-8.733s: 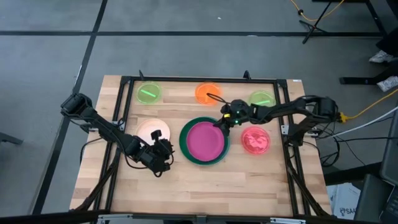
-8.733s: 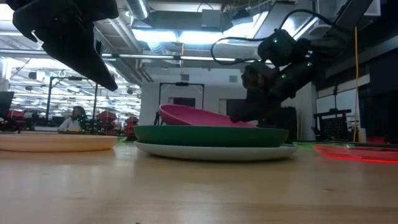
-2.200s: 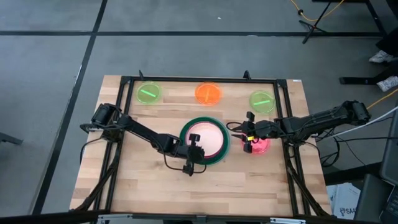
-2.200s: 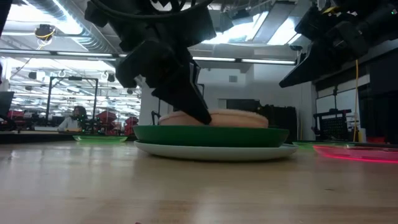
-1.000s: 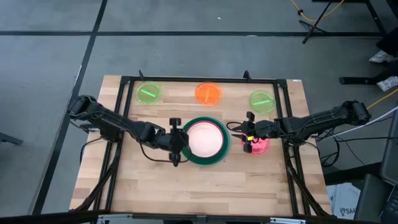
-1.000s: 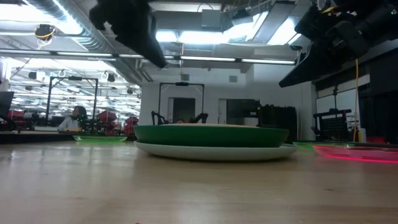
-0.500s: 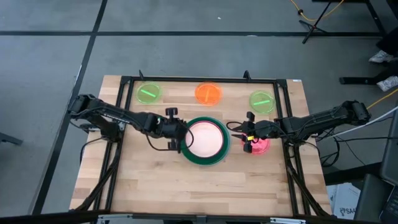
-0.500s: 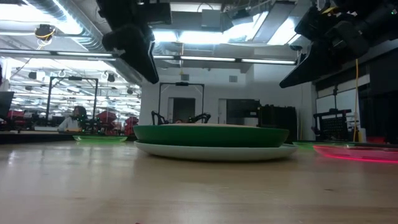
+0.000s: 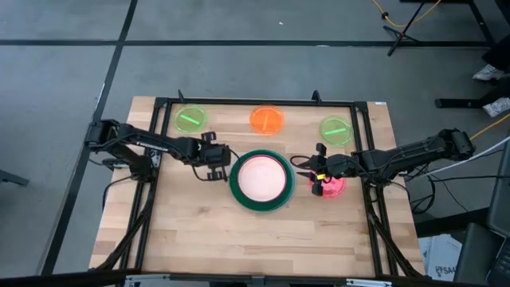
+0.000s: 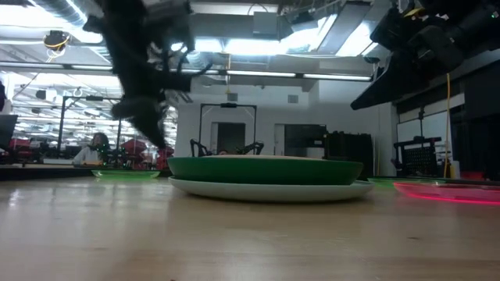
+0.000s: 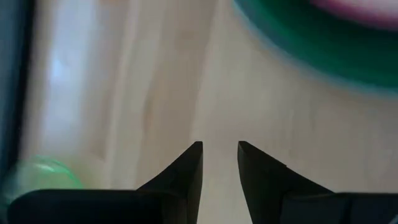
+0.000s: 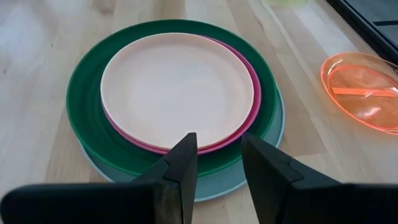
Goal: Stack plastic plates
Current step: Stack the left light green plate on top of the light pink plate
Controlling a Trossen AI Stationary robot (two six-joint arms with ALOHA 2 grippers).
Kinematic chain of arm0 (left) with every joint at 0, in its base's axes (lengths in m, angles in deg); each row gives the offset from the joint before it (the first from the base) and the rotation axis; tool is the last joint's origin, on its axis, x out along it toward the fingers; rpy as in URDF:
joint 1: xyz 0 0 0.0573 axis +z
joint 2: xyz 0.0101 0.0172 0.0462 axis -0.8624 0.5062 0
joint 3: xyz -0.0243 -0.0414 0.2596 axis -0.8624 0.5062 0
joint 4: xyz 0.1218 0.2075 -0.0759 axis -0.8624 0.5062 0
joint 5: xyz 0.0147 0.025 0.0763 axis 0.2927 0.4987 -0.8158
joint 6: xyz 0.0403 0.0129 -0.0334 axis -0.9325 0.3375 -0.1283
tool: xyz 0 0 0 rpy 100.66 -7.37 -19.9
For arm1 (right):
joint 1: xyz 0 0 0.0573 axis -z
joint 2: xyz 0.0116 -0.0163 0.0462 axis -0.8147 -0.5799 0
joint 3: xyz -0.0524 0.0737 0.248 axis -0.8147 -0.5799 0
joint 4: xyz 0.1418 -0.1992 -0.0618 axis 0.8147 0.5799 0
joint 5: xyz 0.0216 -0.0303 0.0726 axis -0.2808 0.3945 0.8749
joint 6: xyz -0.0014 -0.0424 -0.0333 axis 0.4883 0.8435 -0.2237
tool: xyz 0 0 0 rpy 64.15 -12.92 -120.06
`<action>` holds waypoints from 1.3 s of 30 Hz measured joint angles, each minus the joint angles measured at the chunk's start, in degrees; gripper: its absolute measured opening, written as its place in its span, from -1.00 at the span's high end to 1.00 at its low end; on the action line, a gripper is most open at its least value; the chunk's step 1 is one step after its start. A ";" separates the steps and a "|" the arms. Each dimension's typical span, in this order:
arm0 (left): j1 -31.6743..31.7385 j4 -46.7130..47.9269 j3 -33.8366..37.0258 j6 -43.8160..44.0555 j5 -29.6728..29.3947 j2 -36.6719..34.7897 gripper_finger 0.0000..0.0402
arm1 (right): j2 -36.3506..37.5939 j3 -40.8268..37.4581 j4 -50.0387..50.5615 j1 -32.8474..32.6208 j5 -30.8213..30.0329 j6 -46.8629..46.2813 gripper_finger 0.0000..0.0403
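Big four are stacked with the pale pink plate [image 9: 260, 176] on top, so my left gripper [image 9: 213, 162], jaws apart and empty, needs the lime green plate [image 9: 190, 119] next.

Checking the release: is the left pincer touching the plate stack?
Apart. In the high view the left pincer sits beside the plate stack with bare wood between; its wrist view shows open fingers over empty table.

Four-plate stack [image 9: 261, 178] mid-table; three small plates [image 9: 267, 120] behind, one [image 9: 333, 186] right.
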 joint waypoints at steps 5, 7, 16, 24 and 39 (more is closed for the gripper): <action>4.38 -1.40 4.51 0.03 4.85 -2.99 0.53 | 0.00 0.00 -0.28 0.00 -0.01 0.02 0.42; 6.04 -1.73 5.72 0.02 5.02 -4.47 0.53 | 0.00 0.00 -0.24 0.00 -0.58 0.02 0.42; 13.30 -1.57 9.20 -0.70 1.37 -7.44 0.53 | 0.00 -0.02 -0.22 0.00 -1.38 0.02 0.42; 21.02 -1.73 10.10 -1.05 -2.57 -7.37 0.53 | 0.00 -0.02 -0.24 0.00 -1.37 0.02 0.42; 31.25 -2.30 10.10 -11.04 2.17 -5.44 0.53 | 0.00 -0.02 -0.23 0.00 -2.43 0.04 0.42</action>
